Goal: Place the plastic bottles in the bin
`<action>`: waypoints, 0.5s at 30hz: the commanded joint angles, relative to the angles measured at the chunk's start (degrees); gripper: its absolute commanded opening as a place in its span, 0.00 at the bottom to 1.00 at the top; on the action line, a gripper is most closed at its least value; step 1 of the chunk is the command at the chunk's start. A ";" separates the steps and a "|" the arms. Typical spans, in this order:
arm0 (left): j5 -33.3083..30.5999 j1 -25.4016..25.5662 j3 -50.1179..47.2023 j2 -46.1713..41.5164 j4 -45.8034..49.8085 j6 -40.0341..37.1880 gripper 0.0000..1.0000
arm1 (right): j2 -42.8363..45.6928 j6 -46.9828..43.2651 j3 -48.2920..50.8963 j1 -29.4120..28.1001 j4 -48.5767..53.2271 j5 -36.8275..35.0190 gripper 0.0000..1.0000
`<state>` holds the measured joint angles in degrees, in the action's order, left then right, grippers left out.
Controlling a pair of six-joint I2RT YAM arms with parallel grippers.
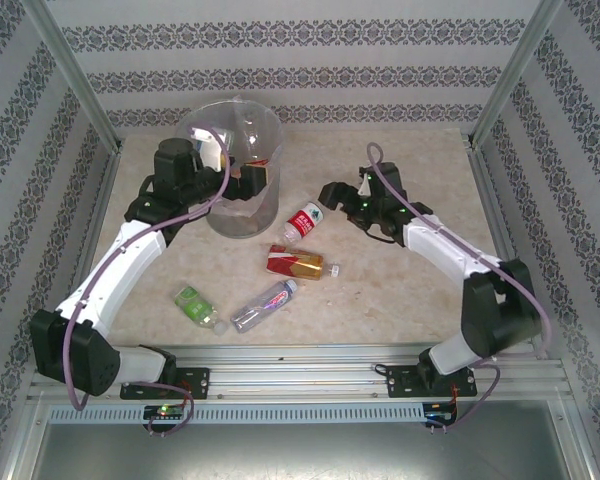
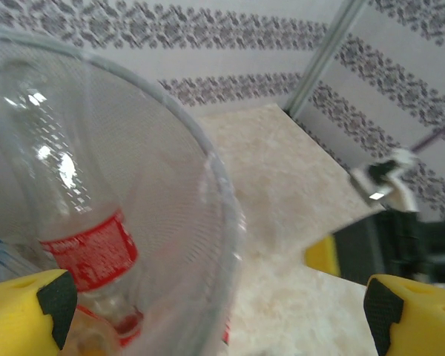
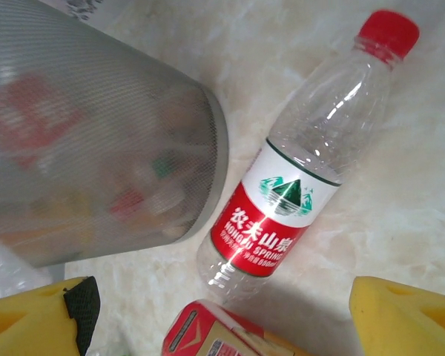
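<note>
While four clear plastic bottles (image 1: 302,263) lie on the beige marbled table (image 1: 400,290) (one round grey mesh bin (image 1: 225,222) holds more), left gripper (image 2: 216,308) and right gripper (image 3: 222,308) gape empty between wallpapered walls (image 1: 280,40).

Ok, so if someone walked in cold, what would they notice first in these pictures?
The tall grey mesh bin at the far left of the table stands out, with the left hand open over its mouth. Next come four loose bottles lying on the table in front of it, the red-labelled bottle nearest the bin and the right hand open close to it.
</note>
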<state>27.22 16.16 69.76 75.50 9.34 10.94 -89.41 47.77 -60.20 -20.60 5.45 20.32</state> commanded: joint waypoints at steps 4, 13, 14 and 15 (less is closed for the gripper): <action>4.63 2.92 -2.94 -2.51 2.93 0.02 1.00 | -8.67 6.91 -2.11 -1.57 -6.87 -3.03 0.88; 4.68 5.07 -4.82 -3.90 3.75 -1.18 1.00 | -18.75 9.12 -8.24 -2.60 -8.37 -6.65 0.90; 4.02 5.03 -4.90 -4.28 3.99 -1.48 1.00 | -19.77 9.30 -8.97 -2.62 -8.35 -6.70 0.90; 3.56 5.03 -4.87 -4.51 4.23 -1.75 1.00 | -20.54 9.56 -9.51 -2.60 -8.27 -6.70 0.90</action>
<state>30.17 20.25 66.50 72.31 9.04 9.41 -107.83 55.64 -67.53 -22.76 -0.95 15.42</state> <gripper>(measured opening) 0.999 0.897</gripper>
